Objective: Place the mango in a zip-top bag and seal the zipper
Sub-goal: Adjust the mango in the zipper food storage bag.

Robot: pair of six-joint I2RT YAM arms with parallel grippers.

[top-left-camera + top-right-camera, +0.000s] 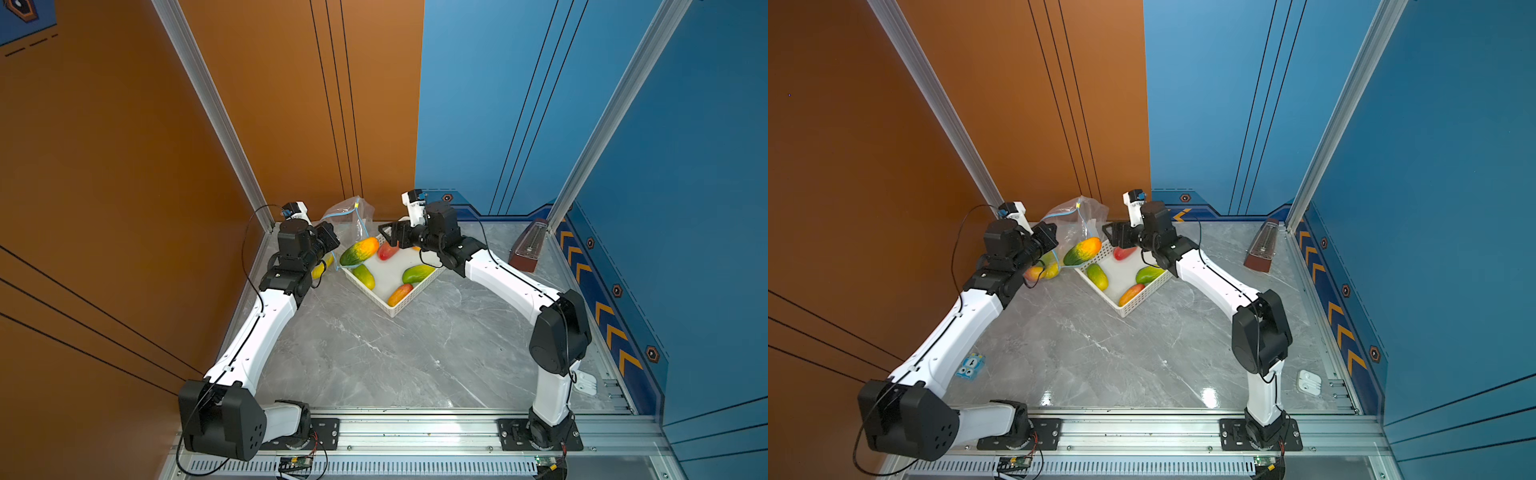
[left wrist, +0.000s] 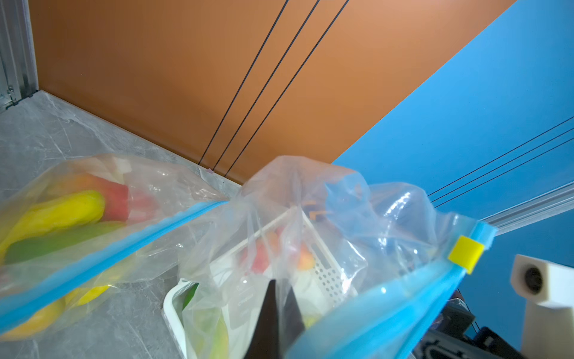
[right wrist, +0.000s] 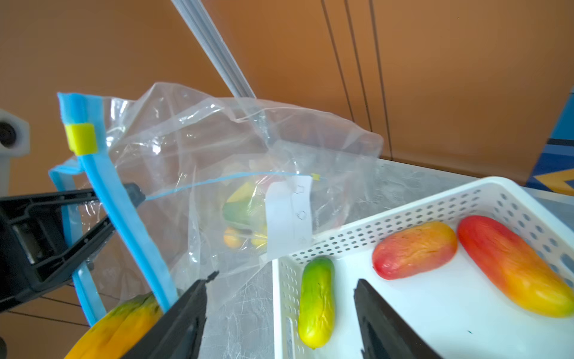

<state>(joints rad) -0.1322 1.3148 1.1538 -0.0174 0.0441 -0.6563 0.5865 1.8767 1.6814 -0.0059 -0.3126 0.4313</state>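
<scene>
A clear zip-top bag [image 1: 351, 214] with a blue zipper and yellow slider [image 2: 465, 253] stands open near the back wall. My left gripper [image 2: 276, 298] is shut on a fold of its plastic; in both top views it sits left of the bag [image 1: 1077, 216]. A green-to-orange mango [image 1: 360, 251] lies at the bag's mouth across the basket's corner. The blue zipper strip crosses in front of that mango [image 3: 124, 326]. My right gripper [image 3: 284, 281] is open and empty just right of it, above the basket's edge.
A white perforated basket [image 1: 392, 309] holds several more mangoes [image 3: 316, 301]. A second, zipped bag of mangoes [image 2: 62, 217] lies by my left arm. A brown metronome [image 1: 530, 245] stands at the back right. A blue toy [image 1: 970, 365] and a white object [image 1: 1308, 382] lie nearer the front.
</scene>
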